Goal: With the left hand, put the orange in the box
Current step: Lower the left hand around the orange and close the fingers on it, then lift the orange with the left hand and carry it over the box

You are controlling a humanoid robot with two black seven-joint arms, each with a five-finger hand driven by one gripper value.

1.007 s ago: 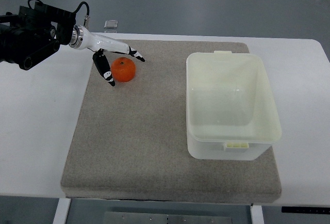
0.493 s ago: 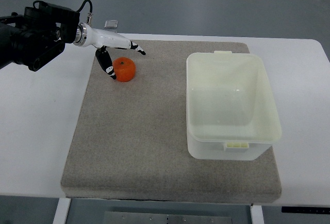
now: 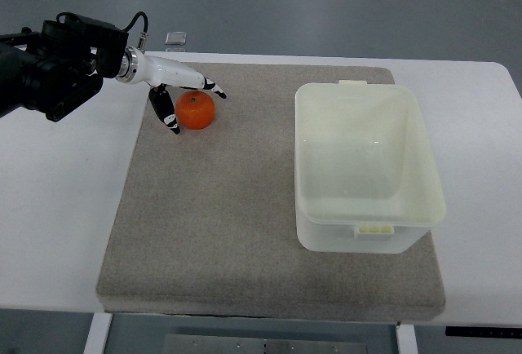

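Top view: orange sits between the left hand's spread, ungrasping fingers.

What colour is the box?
The box is pale, translucent yellowish-white; it shows best in the top view.

Round orange on mat's far-left part, open empty pale box well right
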